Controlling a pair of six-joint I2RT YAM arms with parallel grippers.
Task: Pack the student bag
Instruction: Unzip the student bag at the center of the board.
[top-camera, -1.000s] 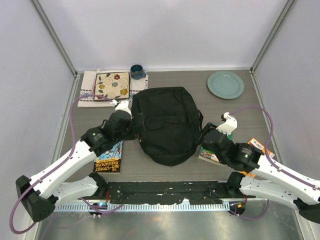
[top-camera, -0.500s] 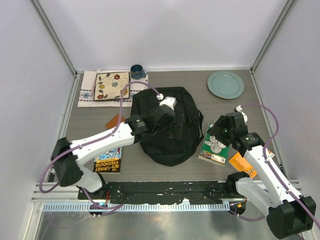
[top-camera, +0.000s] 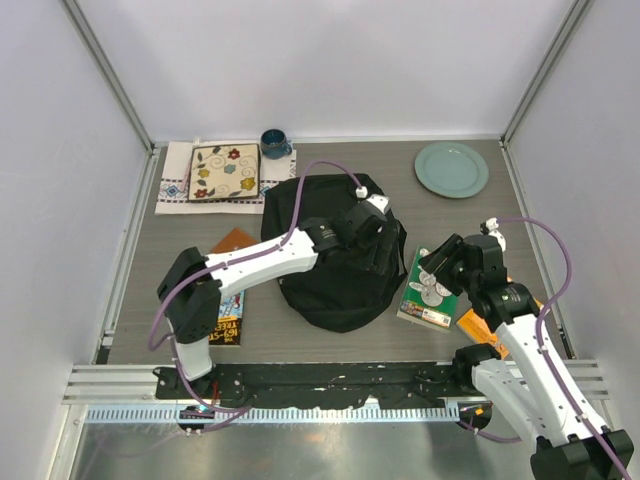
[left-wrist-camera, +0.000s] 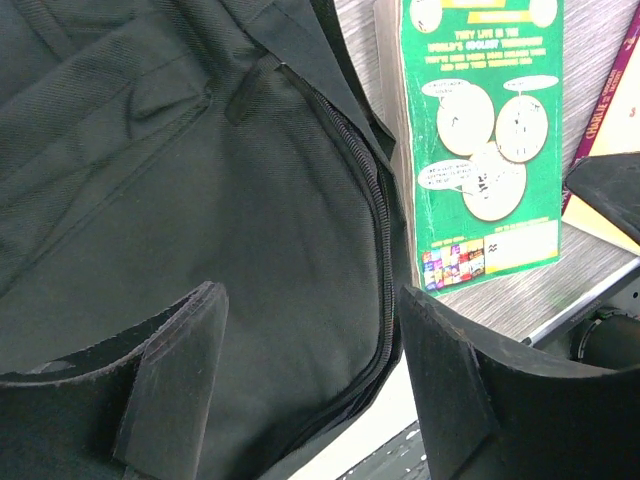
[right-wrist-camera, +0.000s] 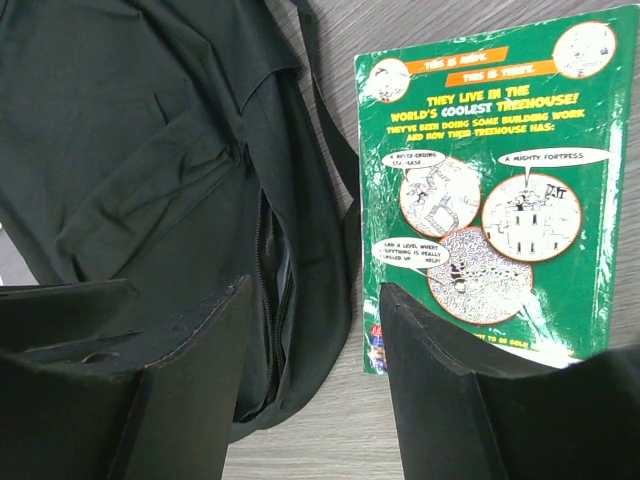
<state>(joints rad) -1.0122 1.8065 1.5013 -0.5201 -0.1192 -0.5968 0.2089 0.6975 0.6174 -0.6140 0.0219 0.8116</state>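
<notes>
The student bag (top-camera: 325, 255), a big black backpack, lies flat in the middle of the table. My left arm reaches across it, and the left gripper (top-camera: 386, 258) hangs open over the bag's right edge. In the left wrist view its fingers (left-wrist-camera: 170, 372) straddle the side zipper (left-wrist-camera: 375, 205) with nothing gripped. A green book (top-camera: 430, 290) lies just right of the bag. My right gripper (top-camera: 440, 263) hovers open above the gap between bag and book. The right wrist view shows a slightly parted zipper (right-wrist-camera: 272, 290) and the green book (right-wrist-camera: 480, 190).
An orange book (top-camera: 233, 241) and a treehouse book (top-camera: 226, 320) lie left of the bag. Another orange book (top-camera: 478, 325) pokes out under the right arm. At the back are a patterned cloth with a floral tile (top-camera: 222, 170), a blue mug (top-camera: 275, 143) and a green plate (top-camera: 451, 168).
My left arm has swung from the bag's left edge across to its right edge, its jaws narrowing a little. The right arm has lowered and pulled back slightly.
</notes>
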